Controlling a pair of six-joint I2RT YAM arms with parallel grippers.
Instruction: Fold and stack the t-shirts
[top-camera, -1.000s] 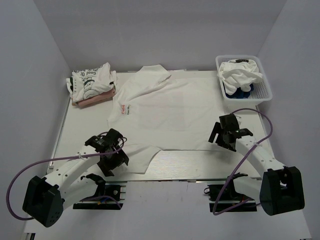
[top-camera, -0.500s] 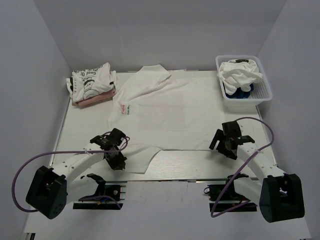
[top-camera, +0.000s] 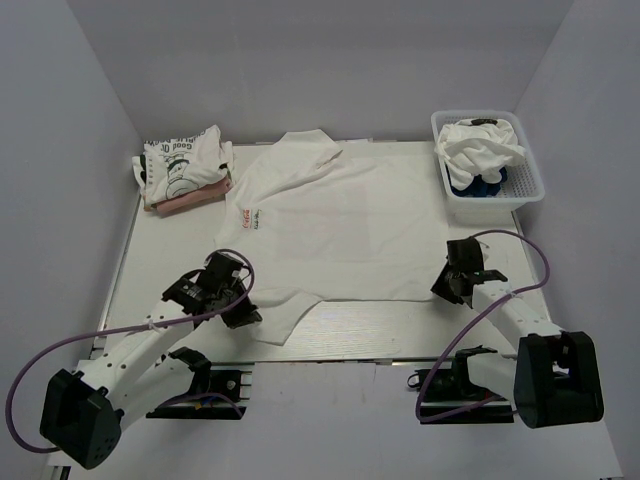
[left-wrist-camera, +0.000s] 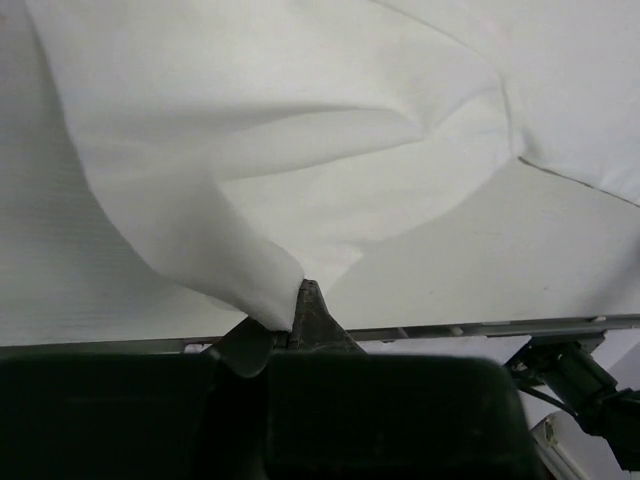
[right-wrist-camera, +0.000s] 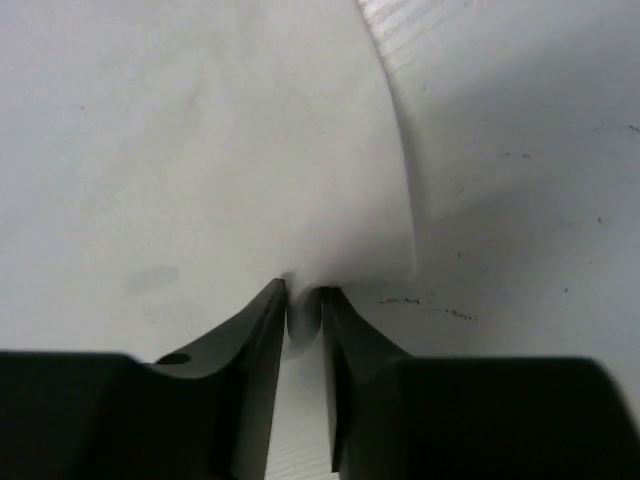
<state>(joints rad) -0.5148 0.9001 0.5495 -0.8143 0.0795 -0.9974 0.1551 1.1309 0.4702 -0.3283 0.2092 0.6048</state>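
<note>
- the big white t-shirt (top-camera: 330, 215) lies spread out flat in the middle of the table (top-camera: 170, 250), with its neck toward the left.
- it has a small red mark (top-camera: 250, 216) on its left side.
- the left gripper (top-camera: 232, 305) is at the lower left of the top picture, on the near left corner of that shirt.
- in the left wrist picture the left gripper (left-wrist-camera: 290, 325) is closed tight on the edge of the big white t-shirt (left-wrist-camera: 300, 130). the cloth bends up from the table (left-wrist-camera: 500, 270) into the fingers.
- the right gripper (top-camera: 460, 285) is at the lower right of the top picture, at the near right corner of the same shirt.
- in the right wrist picture the right gripper (right-wrist-camera: 303, 305) has its fingers close together, with a little fold of the big white t-shirt (right-wrist-camera: 200, 150) pinched between them. bare table (right-wrist-camera: 520, 150) shows on the right.
- a pile of folded t-shirts (top-camera: 185, 165) sits at the upper left of the table. the top one is white with dark letters, and a pink one is at the bottom.
- a white basket (top-camera: 497, 198) sits at the upper right corner of the table.
- inside the basket a crumpled white t-shirt (top-camera: 480, 145) lies on top of a blue t-shirt (top-camera: 475, 186).
- the pile and the basket are both well apart from the two grippers.
</note>
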